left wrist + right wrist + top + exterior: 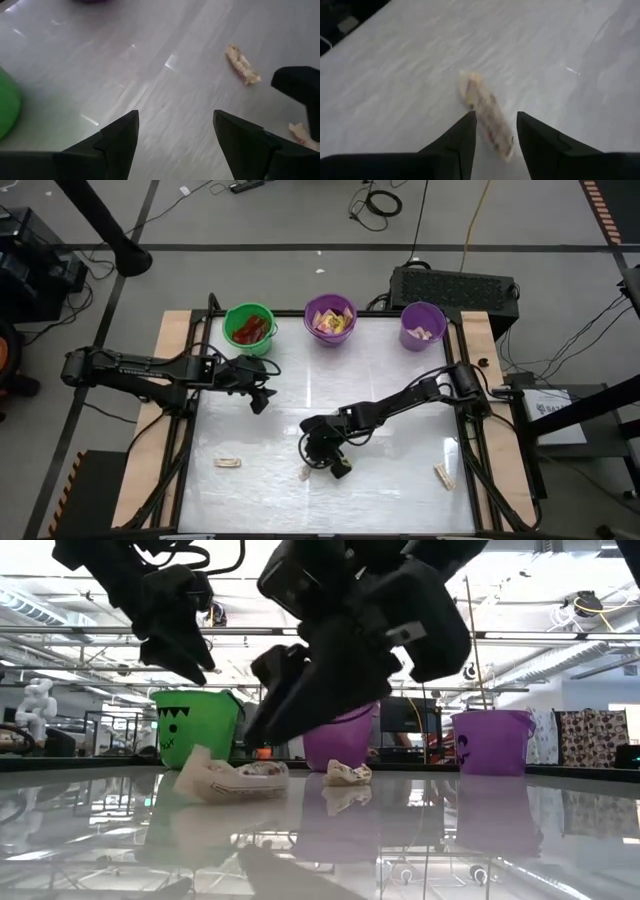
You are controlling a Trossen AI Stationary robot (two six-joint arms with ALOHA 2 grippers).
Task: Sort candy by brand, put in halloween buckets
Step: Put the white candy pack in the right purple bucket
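White and glossy, the table gave you most of its middle as free surface, with wooden strips along both side edges and a dark frame around it. Your three buckets stood in a row at the far edge: the green bucket with red packets inside, the purple bucket with yellow ones, and the lavender bucket with pale pieces.

Your right gripper was low over the near middle of the table, its fingers standing part-way apart on either side of a tan candy. The wrist view showed the wrapper lying between the tips, but you could not tell whether the pads were touching it, and the end nearest the camera was in plain view between the fingers.

Your left gripper hung above the table just in front of the green bucket, released, with its fingers spread wide and nothing between them.

Two more tan pieces lay loose: one candy near the left front, well apart from both arms, and another candy close to the right edge strip. In the low view, the right arm's dark bulk covered much of the purple bucket, and the print on the wrappers was too small to read.
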